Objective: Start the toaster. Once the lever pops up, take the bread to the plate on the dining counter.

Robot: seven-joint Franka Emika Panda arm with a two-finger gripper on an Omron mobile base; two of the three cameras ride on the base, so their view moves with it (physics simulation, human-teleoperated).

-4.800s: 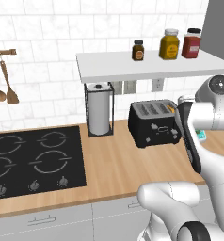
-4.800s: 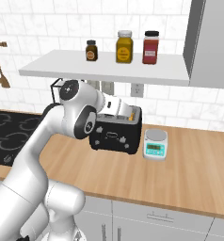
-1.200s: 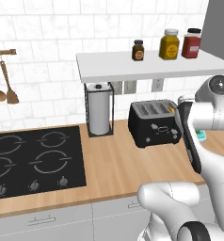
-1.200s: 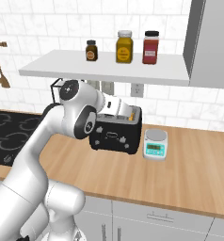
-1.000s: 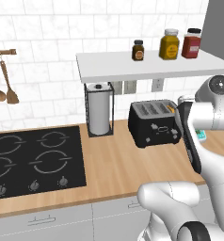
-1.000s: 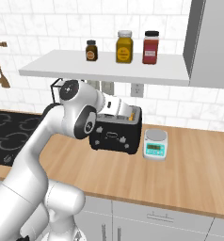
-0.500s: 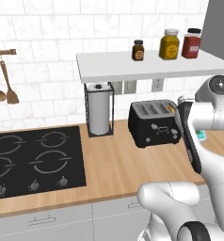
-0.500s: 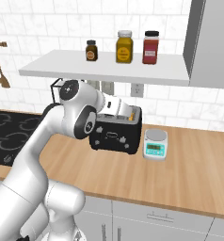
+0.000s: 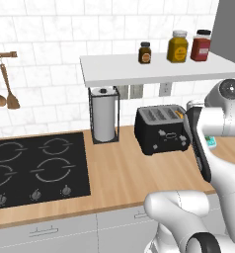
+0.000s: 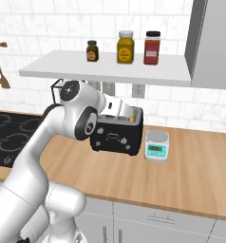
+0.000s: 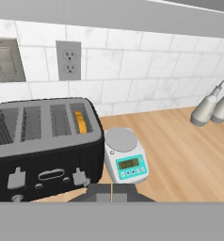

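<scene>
Viewing from hand camera: toaster (image 11: 43, 146) at my 9 o'clock on wood counter (image 11: 189, 155), bread (image 11: 79, 122) sunk in rightmost slot. Kitchen scale (image 11: 125, 160) just beside toaster's right end, at my 12 o'clock. Claw (image 11: 112, 192) pressed shut, holding nothing, low before toaster front. Two grey bottles (image 11: 212, 108) at 2 o'clock, close together. Paper towel holder (image 9: 104, 116) left of toaster; shelf (image 9: 154, 69) with three jars (image 9: 177, 47) overhead; cooktop (image 9: 35, 168) far left.

The black four-slot toaster (image 11: 43, 146) stands upright on the wood counter against the tiled wall, with the bread (image 11: 79, 121) (orange-tan edge showing) sunk in its rightmost slot.
</scene>
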